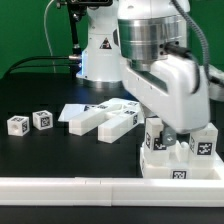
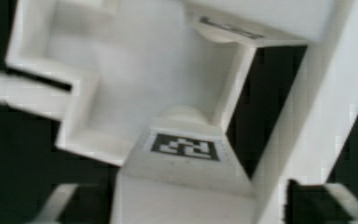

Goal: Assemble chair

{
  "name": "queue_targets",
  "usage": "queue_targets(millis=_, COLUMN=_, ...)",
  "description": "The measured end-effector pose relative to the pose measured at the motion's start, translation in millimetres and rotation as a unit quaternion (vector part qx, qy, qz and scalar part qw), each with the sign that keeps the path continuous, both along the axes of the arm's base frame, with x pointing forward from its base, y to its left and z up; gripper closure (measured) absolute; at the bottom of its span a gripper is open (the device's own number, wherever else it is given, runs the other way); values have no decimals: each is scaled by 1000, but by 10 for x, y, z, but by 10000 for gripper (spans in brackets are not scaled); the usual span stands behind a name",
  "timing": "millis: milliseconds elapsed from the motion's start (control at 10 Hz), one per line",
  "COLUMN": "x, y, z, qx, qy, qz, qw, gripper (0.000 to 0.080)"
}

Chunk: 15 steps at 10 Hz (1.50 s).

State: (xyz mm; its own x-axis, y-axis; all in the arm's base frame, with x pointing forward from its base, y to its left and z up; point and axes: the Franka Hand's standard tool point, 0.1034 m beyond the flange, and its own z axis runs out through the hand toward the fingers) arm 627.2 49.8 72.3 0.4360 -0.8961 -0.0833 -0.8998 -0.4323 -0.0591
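Observation:
The partly built white chair [image 1: 180,150] stands at the exterior view's right front, against the long rail, with tags on its blocky panels. My gripper [image 1: 168,136] reaches down into it from above. In the wrist view a white chair piece [image 2: 158,90] with a square tag [image 2: 188,146] fills the picture. It lies between my gripper's [image 2: 188,208] two fingers [image 2: 51,205], with a gap on each side. The jaws stand open around it and do not touch it. Loose chair parts lie on the dark table: two small tagged blocks [image 1: 17,124] [image 1: 42,119], a flat panel [image 1: 80,112] and blocky pieces [image 1: 118,123].
The long low white rail [image 1: 90,188] runs along the table's front edge. The robot's base [image 1: 100,50] and cables stand at the back. The arm's big white body [image 1: 165,70] hangs over the chair and hides part of it.

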Motion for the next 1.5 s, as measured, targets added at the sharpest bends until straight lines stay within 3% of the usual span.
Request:
queue_targets(millis=100, x=-2, y=-46, z=-2, qx=-4, qy=-21, qz=104, qw=994, gripper=270)
queue_targets(millis=200, x=-21, y=-86, z=7, qx=-6, qy=-29, qz=191, qw=981, gripper=175)
queue_targets(millis=600, x=-33, y=-100, z=-3, qx=-11, qy=-39, qz=319, qw=947, gripper=151)
queue_targets(millis=800, x=-15, y=-103, z=19, qx=-18, qy=-49, qz=446, qw=893, gripper=151)
queue_targets(millis=900, x=-17, y=-110, z=13, qx=-16, qy=-46, qz=418, qw=907, gripper=151)
queue_targets(millis=1100, x=-19, y=-106, z=8, qx=-15, qy=-43, qz=389, qw=920, gripper=416)
queue_targets(millis=1200, x=-20, y=-105, z=7, qx=-15, qy=-40, qz=358, qw=933, gripper=416)
queue_targets(millis=1300, x=-21, y=-105, z=5, qx=-14, qy=-37, qz=325, qw=945, gripper=515)
queue_targets(millis=1500, x=9, y=-102, z=-5, qx=-13, qy=-31, qz=248, qw=968, gripper=515)
